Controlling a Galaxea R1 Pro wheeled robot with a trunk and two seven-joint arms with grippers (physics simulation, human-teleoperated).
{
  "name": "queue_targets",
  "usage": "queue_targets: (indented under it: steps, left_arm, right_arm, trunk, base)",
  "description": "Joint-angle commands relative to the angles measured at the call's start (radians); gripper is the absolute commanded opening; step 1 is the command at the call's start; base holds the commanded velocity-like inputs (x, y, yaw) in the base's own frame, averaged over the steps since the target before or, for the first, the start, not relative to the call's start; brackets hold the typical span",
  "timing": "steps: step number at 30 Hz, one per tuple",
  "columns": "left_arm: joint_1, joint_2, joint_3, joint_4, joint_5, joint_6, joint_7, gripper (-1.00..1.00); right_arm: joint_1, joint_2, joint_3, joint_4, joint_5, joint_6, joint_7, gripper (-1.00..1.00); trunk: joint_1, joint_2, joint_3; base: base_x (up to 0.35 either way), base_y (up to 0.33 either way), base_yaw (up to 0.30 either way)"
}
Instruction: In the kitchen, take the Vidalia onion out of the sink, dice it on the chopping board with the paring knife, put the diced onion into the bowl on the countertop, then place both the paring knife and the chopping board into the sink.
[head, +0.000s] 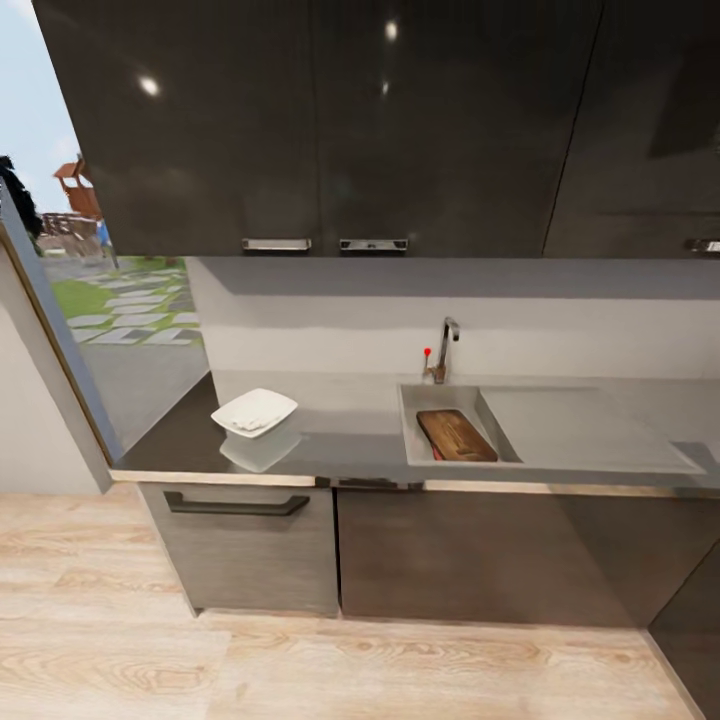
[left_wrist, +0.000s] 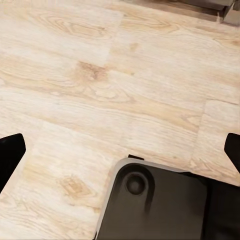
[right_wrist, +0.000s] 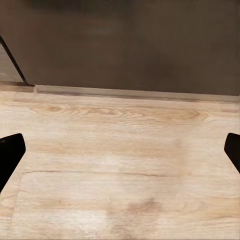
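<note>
Lying in the sink, the chopping board has a red sliver, likely the paring knife, beside it; the bowl sits on the bench. Both grippers' fingers hang spread, empty, over floor. Judging by this, little remains: back away without bumping cabinets.

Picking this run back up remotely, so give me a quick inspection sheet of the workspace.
Surface: grey countertop, glossy, above dark cabinet fronts.
Job's things: chopping board lies in the sink basin; a reddish bit at its near left edge may be the paring knife; white bowl on the countertop left of the sink, pale bits inside.
Clutter: nothing seen.
Grippers: left gripper and right gripper open, empty, over wooden floor.
Cables: nothing seen.
Surroundings: dark wall cabinets, tap, window at left.
</note>
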Motion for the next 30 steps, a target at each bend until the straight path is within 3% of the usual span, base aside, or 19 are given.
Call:
queue_targets:
  steps: [1, 30]
  left_arm:
    - [0.0, 0.002, -0.008, -0.002, 0.005, -0.002, 0.01, 1.0]
    - [-0.001, 0.002, -0.008, -0.001, 0.005, -0.002, 0.01, 1.0]
  right_arm:
    - [-0.001, -0.001, 0.009, 0.0, -0.009, -0.003, -0.005, 1.0]
    - [-0.001, -0.001, 0.009, 0.001, -0.008, -0.001, -0.005, 1.0]
  trunk:
    - [0.001, -0.002, 0.0]
    - [0.001, -0.002, 0.04]
  base:
    - [0.0, 0.0, 0.0]
    - [0.0, 0.0, 0.0]
